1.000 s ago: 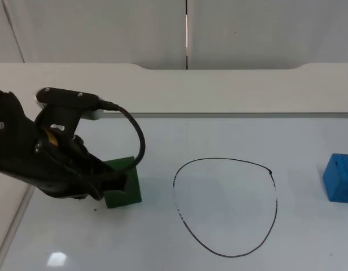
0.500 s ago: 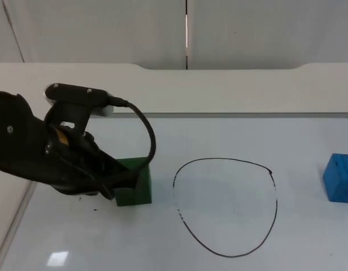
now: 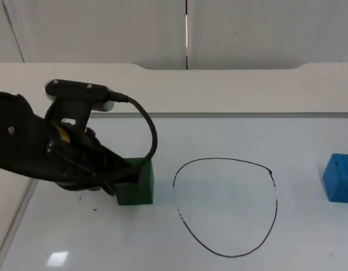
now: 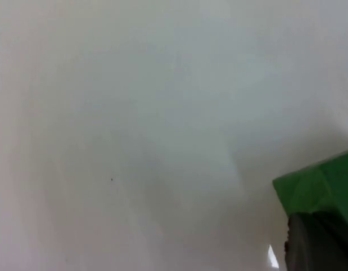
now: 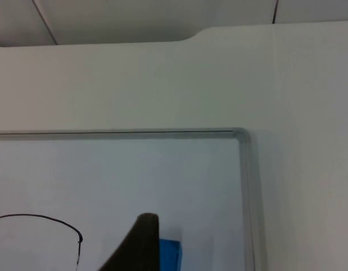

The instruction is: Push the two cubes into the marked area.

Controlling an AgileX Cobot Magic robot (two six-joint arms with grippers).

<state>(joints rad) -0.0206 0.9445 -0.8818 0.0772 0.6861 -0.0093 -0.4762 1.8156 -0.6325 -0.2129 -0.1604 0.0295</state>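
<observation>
Top view, my left end effector: low on the worktop, pressed against the left face of the green cube; I cannot tell how its fingers stand.
Top view, green cube: directly ahead of my left end effector, touching it, just outside the left edge of the drawn ring.
Top view, open room: bare white board lies between the green cube and the ring line, and inside the ring.
Top view, blue cube: far across the ring from my left end effector, near the board's right edge, well apart from the ring.
Top view, edges: the board's grey frame runs along the back behind my left arm; the grey partition wall stands beyond it.
Left wrist view, green cube: its corner sits right against my dark fingertip, with bare worktop beyond; this contact is clearer here than from above.
Right wrist view, right end effector: I wait high over the board's right side; one dark finger shows, and whether it is spread or closed I cannot tell.
Right wrist view, blue cube: just beside my finger.
Right wrist view, edges: the frame's rounded corner lies beyond the blue cube, and part of the ring line lies to the other side.
</observation>
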